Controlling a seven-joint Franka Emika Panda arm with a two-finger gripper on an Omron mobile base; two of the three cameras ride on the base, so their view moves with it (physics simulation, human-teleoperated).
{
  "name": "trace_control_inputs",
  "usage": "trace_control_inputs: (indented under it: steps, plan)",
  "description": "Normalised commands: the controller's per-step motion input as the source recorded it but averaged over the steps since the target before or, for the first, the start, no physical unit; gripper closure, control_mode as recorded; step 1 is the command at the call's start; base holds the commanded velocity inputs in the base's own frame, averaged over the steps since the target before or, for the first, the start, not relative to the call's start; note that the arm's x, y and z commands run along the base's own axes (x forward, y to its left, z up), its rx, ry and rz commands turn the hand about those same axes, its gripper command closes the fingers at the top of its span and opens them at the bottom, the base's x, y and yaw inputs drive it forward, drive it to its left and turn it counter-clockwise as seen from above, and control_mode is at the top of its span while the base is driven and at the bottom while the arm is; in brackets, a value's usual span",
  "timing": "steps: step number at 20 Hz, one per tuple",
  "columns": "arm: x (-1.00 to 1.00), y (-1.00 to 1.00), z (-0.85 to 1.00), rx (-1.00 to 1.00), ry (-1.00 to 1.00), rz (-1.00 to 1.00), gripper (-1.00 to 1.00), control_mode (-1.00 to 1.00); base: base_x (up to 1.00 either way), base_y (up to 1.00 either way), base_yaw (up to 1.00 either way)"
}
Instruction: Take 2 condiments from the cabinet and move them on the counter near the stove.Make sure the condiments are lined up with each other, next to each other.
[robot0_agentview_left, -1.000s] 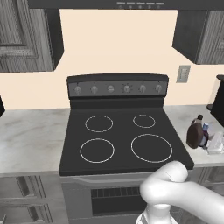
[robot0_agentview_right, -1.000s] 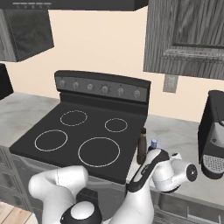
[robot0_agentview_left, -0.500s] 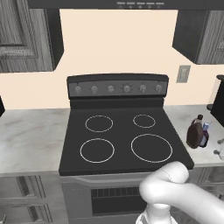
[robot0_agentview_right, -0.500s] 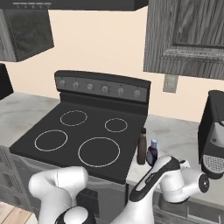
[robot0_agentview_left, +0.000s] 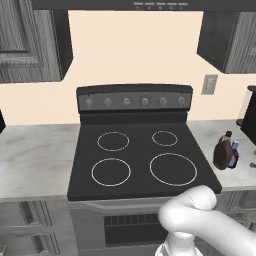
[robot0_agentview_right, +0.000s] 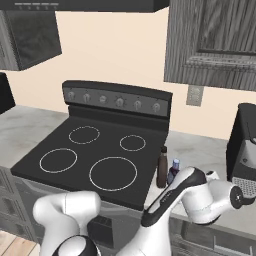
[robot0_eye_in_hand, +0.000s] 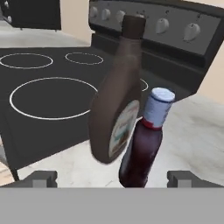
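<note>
In the right base view, the lower part of the small purple bottle (robot0_agentview_right: 173, 172) is covered by the robot's white arm, but the foot of the brown bottle (robot0_agentview_right: 162, 167) is not masked by it. The coffee machine (robot0_agentview_right: 243, 150) is cut off by the right edge of that view. In the left base view, the purple bottle is largely hidden behind the brown one, and its label cannot be made out. In the hand view, the print on the brown bottle's label is too blurred to be read, and the base of the purple bottle is lost at the bottom. The gripper (robot0_eye_in_hand: 111, 178) is seen there by its fingertips (robot0_eye_in_hand: 41, 178) alone, the rest being cut off.
</note>
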Motion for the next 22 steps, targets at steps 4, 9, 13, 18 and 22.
trace_control_inputs:
  steps: [4, 9, 13, 18, 22]
  plan:
    - [0.00, 0.28, 0.94, 0.00, 0.00, 0.00, -1.00, -1.00, 0.00, 0.00, 0.00]
    - [0.03, 0.54, 0.79, 0.00, 0.00, 0.00, -1.00, -1.00, 0.00, 0.00, 0.00]
    - [0.20, 0.77, 0.72, 0.00, 0.14, -0.04, -1.00, -1.00, 0.00, 0.00, 0.00]
    - [0.29, 0.99, 0.47, -0.12, 0.40, -0.13, -1.00, -1.00, 0.00, 0.00, 0.00]
    - [0.40, 0.96, 0.18, -0.16, 0.39, -0.21, -1.00, -1.00, 0.00, 0.00, 0.00]
